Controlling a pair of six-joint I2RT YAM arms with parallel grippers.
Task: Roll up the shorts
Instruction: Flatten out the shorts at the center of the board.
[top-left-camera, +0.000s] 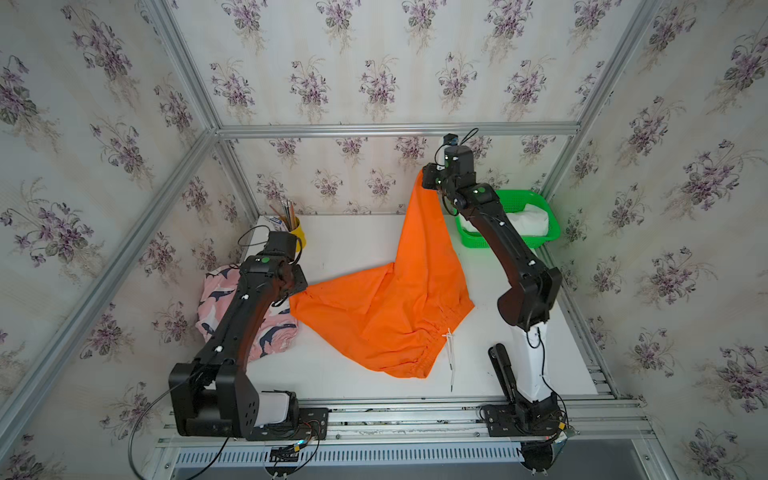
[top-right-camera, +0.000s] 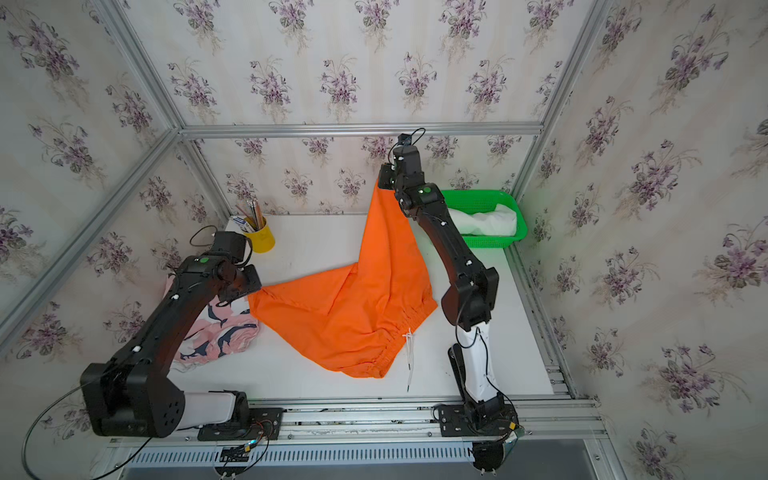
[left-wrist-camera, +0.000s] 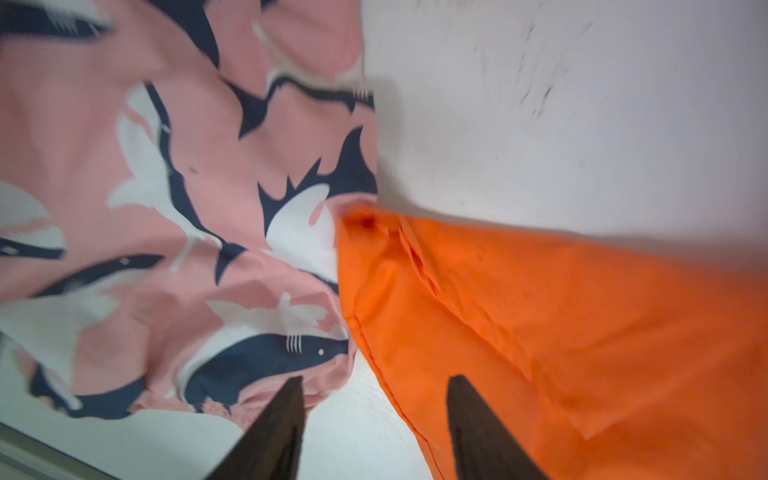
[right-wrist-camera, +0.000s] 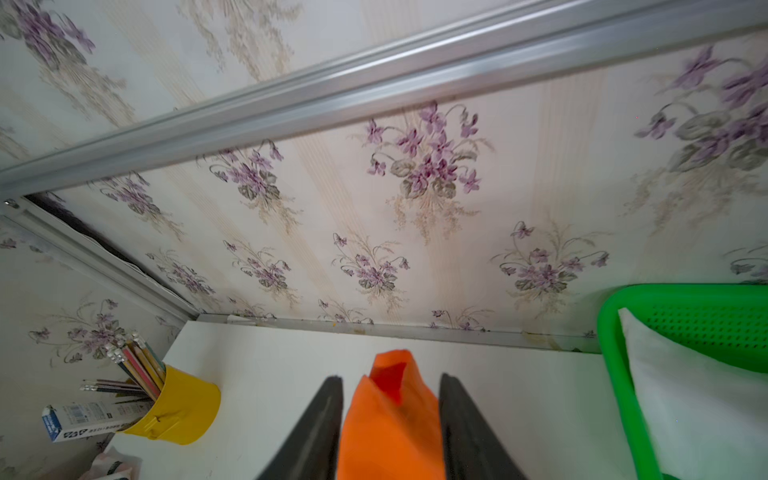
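On the bench (top-left-camera: 345, 245), spread shorts (top-left-camera: 386, 307) lie centre, bunched shorts (top-left-camera: 216, 299) touching their left; pencil cup (top-right-camera: 261, 240) back left; basket (top-left-camera: 519, 199) back right holds a third pair (top-left-camera: 531, 219)

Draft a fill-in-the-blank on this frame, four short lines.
The white shorts lie in the ___ basket.
The pencils stand in a ___ cup.
The right gripper has ___ cloth between its fingers.
The pink shorts carry a ___ print.
Missing: green; yellow; orange; shark.
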